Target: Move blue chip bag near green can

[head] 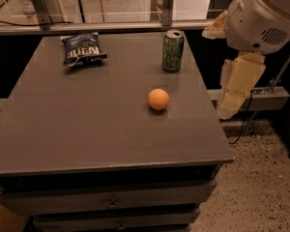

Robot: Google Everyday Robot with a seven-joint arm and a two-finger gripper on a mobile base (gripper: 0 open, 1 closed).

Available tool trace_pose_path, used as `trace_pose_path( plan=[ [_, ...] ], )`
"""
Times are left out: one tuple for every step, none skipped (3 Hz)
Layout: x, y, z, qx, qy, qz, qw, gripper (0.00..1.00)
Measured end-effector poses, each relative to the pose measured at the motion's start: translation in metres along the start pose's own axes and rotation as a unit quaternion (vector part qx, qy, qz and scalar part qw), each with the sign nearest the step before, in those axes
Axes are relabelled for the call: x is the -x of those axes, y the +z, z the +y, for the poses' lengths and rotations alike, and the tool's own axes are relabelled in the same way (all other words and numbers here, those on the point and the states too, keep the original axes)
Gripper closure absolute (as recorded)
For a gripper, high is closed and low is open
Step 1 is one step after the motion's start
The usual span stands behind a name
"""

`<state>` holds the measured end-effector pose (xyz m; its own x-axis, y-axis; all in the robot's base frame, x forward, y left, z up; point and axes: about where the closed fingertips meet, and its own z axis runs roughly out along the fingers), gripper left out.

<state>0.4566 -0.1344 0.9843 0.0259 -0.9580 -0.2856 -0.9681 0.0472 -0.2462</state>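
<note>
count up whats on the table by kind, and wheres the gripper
chip bags: 1, the blue chip bag
drink cans: 1, the green can
balls: 1, the orange ball
total: 3 on the table
The gripper hangs off the table's right side, touching none of them.

Bag (82, 48) left of can (173, 51); gripper (230, 100) right.
</note>
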Motion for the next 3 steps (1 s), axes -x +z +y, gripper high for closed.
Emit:
trace_pose_path(
  plan=[
    [0.041, 0.019, -0.003, 0.008, -0.034, -0.015, 0.9993, 0.0],
    [0.082, 0.041, -0.012, 0.006, -0.048, -0.036, 0.9982, 0.0],
    [0.082, 0.041, -0.012, 0.006, -0.048, -0.036, 0.9982, 0.0]
  ],
)
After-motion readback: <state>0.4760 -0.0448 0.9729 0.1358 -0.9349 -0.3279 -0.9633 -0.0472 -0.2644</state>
